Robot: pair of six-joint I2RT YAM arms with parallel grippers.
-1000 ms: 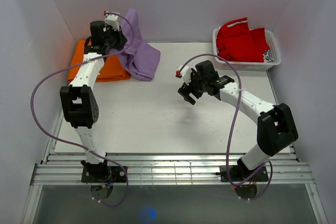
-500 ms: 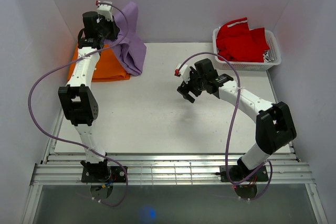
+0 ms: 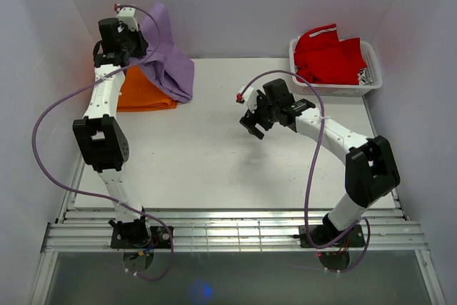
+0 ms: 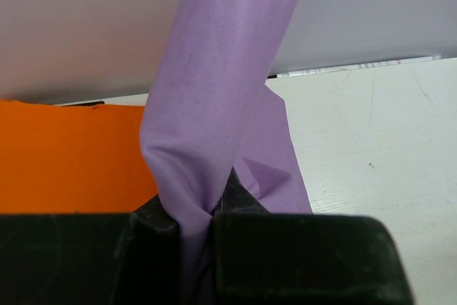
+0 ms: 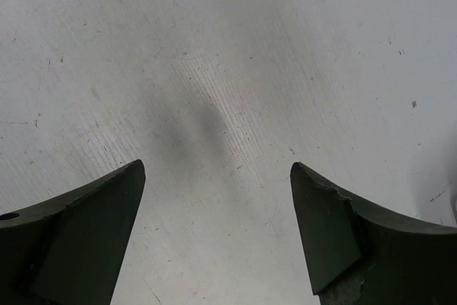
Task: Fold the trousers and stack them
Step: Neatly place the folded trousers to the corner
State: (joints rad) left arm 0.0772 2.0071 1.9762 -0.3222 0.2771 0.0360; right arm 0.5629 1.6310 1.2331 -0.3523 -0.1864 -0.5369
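Observation:
The lilac trousers (image 3: 168,58) hang bunched at the back left, their lower folds draped over the right side of an orange folded garment (image 3: 143,95). My left gripper (image 3: 136,39) is raised there and shut on a pinch of the trousers (image 4: 207,119); in the left wrist view the cloth rises from between the black fingers (image 4: 300,255). My right gripper (image 3: 251,125) hovers open over the bare table near the middle. The right wrist view has only tabletop between its two fingertips (image 5: 125,183).
A white basket (image 3: 370,85) with a red garment (image 3: 328,55) in it stands at the back right. White walls close in the table on the left, back and right. The orange garment (image 4: 71,155) lies against the left wall.
My left gripper has lifted the trousers up and to the left, pulling their spread part off the table and over the orange garment. The right gripper has barely moved.

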